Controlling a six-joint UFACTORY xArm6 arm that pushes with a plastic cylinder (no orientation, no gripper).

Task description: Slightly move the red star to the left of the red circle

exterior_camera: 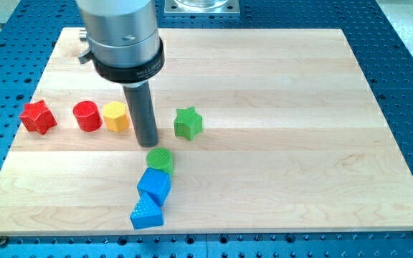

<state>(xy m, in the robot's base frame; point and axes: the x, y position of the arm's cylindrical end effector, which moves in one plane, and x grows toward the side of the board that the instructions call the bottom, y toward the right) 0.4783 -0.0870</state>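
We see my tip (pixel 146 142), which has no jaws and holds nothing, between the yellow block (pixel 116 116) and the green star (pixel 188 122), while the red star (pixel 37 117) lies left of the red circle (pixel 87 116), apart from it.
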